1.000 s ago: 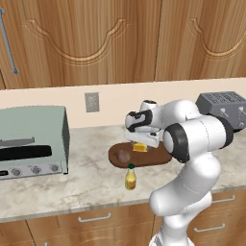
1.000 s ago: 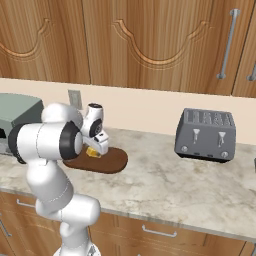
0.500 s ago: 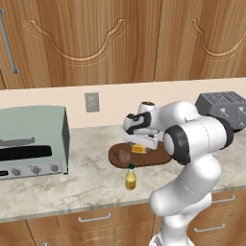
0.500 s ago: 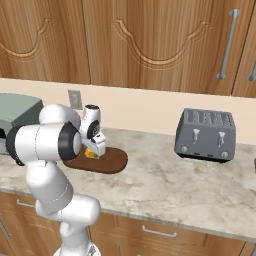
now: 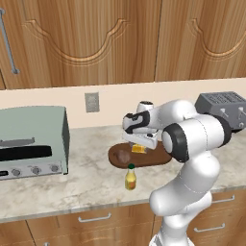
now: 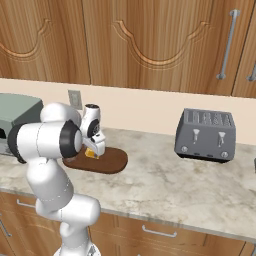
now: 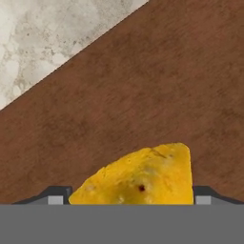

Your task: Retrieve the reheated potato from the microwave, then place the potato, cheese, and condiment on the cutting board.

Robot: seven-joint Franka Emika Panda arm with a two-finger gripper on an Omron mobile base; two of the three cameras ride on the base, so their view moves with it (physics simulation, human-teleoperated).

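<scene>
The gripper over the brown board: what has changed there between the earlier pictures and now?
Very little. The gripper hangs low over the cutting board as before, jaws closed on the cheese, which is held just above the board. The potato on the board and the condiment on the counter have not moved.

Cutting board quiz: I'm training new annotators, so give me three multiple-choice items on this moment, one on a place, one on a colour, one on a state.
1. Where does the condiment stand?
A. on the counter in front of the cutting board
B. on the cutting board
C. on the toaster

2. What colour is the cheese?
A. white
B. yellow-orange
C. green

3. How are the gripper's jaws?
A. shut on the potato
B. shut and empty
C. closed on the cheese

Key: 1 A, the condiment stands on marble short of the cutting board. 2 B, the cheese is yellow-orange. 3 C, the gripper has its fingertips pressed on either side of the wedge; the potato lies apart.
</scene>
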